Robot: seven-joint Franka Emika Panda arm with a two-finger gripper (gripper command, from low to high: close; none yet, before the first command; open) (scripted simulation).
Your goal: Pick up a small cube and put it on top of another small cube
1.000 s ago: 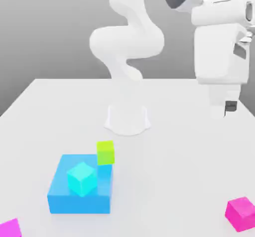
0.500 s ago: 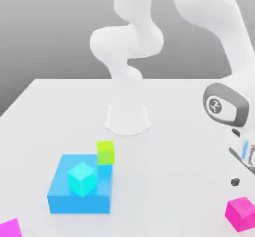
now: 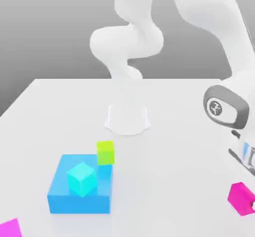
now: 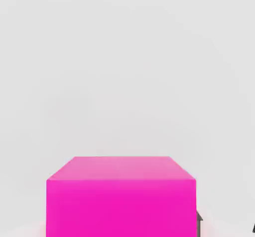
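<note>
The fingers [image 4: 199, 223] are closed on the small cube [image 3: 241, 198], the bright magenta-pink one at the exterior view's right edge; only a dark sliver of one finger shows beside that cube's lower corner in the hand view, where the cube [image 4: 121, 196] sits close to the camera with the pale worktop [image 4: 124, 71] beyond it. In the exterior view this cube is tilted and partly cut off by the frame edge, just below the white hand and wrist of the arm [image 3: 226, 106], which bends down from the top of the picture. The second magenta-pink cube [image 3: 10, 228] lies at the exterior view's lower left corner, well apart from the first. Between them, nearer the left, the big blue block [image 3: 64, 196] rests on the worktop [image 3: 164, 171] with the cyan cube [image 3: 82, 178] on top of it and the lime-green cube [image 3: 105, 152] touching its far corner. The arm's round white base [image 3: 127, 119] stands behind them
</note>
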